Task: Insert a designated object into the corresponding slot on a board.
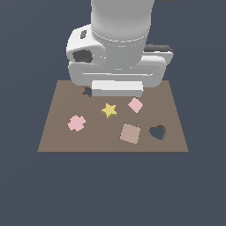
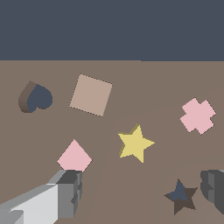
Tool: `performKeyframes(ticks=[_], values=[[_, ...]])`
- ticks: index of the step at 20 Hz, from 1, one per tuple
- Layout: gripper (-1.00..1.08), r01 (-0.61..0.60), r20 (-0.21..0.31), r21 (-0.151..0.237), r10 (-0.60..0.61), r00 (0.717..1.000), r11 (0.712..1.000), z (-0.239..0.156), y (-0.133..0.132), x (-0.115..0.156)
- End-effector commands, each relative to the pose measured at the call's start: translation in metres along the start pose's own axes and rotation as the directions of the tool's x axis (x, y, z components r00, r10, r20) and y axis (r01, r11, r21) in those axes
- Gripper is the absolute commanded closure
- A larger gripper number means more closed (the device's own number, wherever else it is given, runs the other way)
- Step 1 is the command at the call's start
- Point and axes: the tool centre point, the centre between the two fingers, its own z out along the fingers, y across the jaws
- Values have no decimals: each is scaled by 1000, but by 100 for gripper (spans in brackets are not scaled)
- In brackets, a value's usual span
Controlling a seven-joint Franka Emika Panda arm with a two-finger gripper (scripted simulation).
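The yellow star block (image 1: 109, 110) lies flat on the brown board (image 1: 57, 139), near its middle. In the wrist view the star (image 2: 134, 143) is apart from the dark star-shaped slot (image 2: 180, 196). The slot peeks out beside the hand in the exterior view (image 1: 87, 92). My gripper (image 2: 140, 192) is open and empty, above the board. One finger (image 2: 65, 192) is next to the pink diamond and the other finger (image 2: 213, 190) is beside the slot. In the exterior view the arm's hand (image 1: 117, 88) hides the fingertips.
A pink cross piece (image 1: 76, 122) lies toward the exterior view's left. A pink diamond-like square (image 1: 135, 105) lies close to the star. A light brown square (image 1: 130, 133) and a dark heart-shaped hole (image 1: 157, 132) are toward the exterior view's right.
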Motion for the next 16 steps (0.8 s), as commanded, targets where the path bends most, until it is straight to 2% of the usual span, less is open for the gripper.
performKeyframes(ticks=[1, 8, 16], values=[[-92, -33, 2, 1, 33, 999, 999, 6, 1, 0], [-92, -190, 11, 4, 190, 982, 982, 35, 6, 0], [-92, -401, 24, 7, 400, 916, 916, 75, 12, -1]])
